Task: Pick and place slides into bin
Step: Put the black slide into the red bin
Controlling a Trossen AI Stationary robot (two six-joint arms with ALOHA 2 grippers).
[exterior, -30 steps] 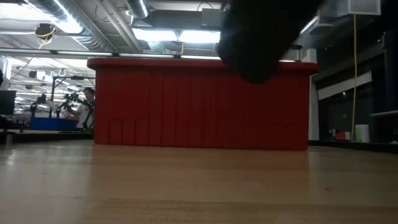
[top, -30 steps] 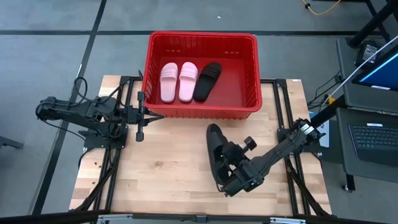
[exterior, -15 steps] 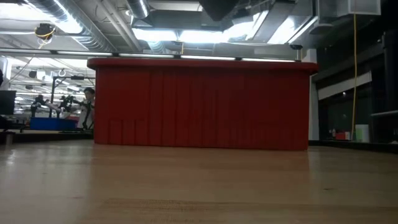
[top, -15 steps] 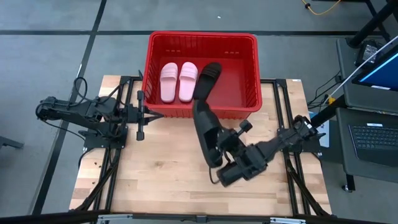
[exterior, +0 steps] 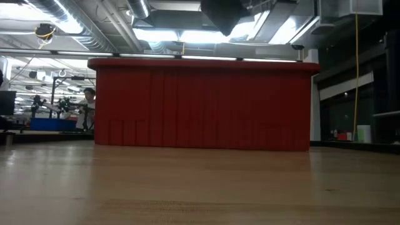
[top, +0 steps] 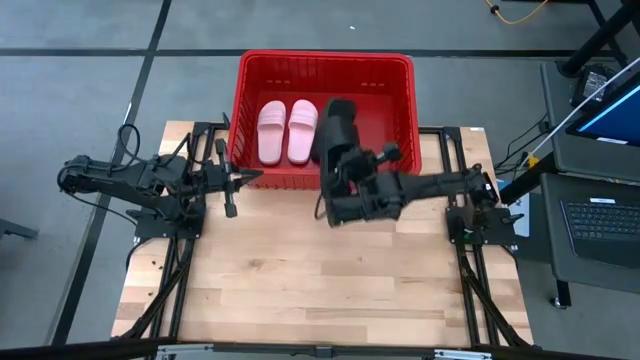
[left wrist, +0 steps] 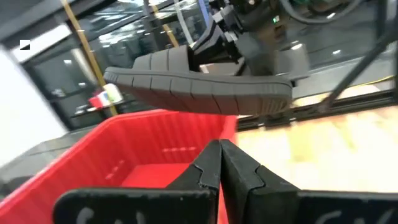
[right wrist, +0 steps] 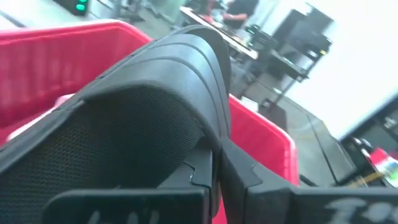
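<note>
Carried up from the bare tabletop in the space of a couple of seconds, the last black slide (top: 340, 130) now hangs over the near rim of the red bin (top: 325, 62), clamped by its strap in the right gripper (top: 345, 175), whose fingers close on the ribbed strap in the right wrist view. The right arm, which half a second ago was still angled across the wooden table (top: 280, 290) in front of the bin, has swung to lie nearly parallel with the bin's near wall, and the sandal's toe end reaches inward above the bin floor. Inside the bin, the two pink slides (top: 288, 130) lie side by side toward its left wall, with the other black slide (top: 322, 150) just beside them and now largely covered by the carried one. The left gripper (top: 232, 185) waits just outside the bin's near-left corner, its fingers pressed together on nothing. From table height, the sandal (left wrist: 199, 84) is seen well clear of the rim, sole tilted. With three sandals already in and the fourth above the opening, the task appears one release from done, though the heel still sits close to the near rim.
</note>
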